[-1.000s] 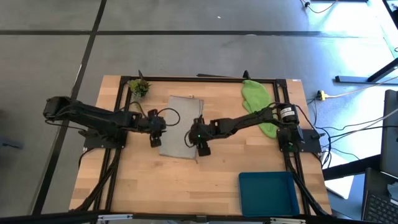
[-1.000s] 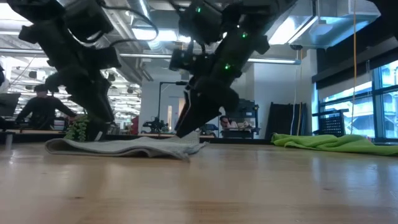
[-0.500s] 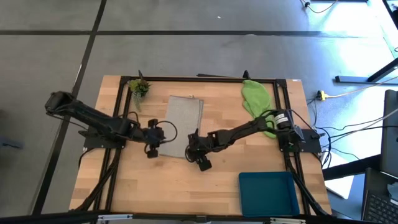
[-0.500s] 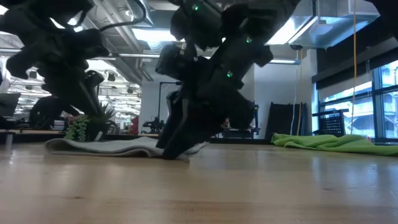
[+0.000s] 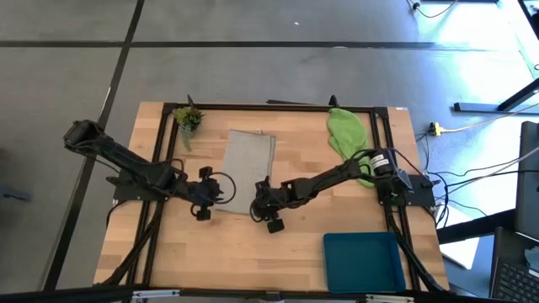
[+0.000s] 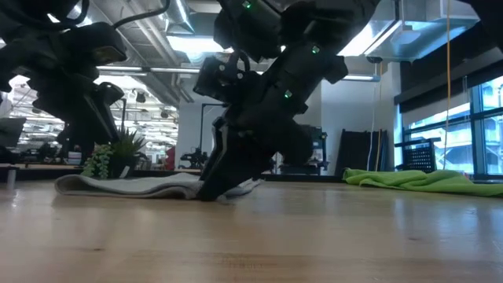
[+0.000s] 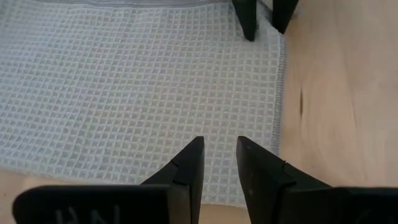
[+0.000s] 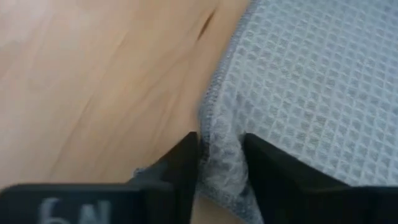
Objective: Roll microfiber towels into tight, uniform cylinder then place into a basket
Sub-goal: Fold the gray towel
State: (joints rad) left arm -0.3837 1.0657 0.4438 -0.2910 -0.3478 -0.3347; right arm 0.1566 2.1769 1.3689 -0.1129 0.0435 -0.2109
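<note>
Rolling has barely begun: the right pincer pinches the flat pale grey waffle-weave towel's six-o'clock corner, the left pincer hovers slightly parted and empty, and the teal plastic basket holds nothing.

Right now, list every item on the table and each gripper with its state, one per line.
grey towel: flat, unrolled, near corner pinched up
green towel: crumpled, unrolled
basket: empty
plant sprig: untouched at the table's far edge
right gripper: shut on grey towel's corner
left gripper: open over towel edge
</note>
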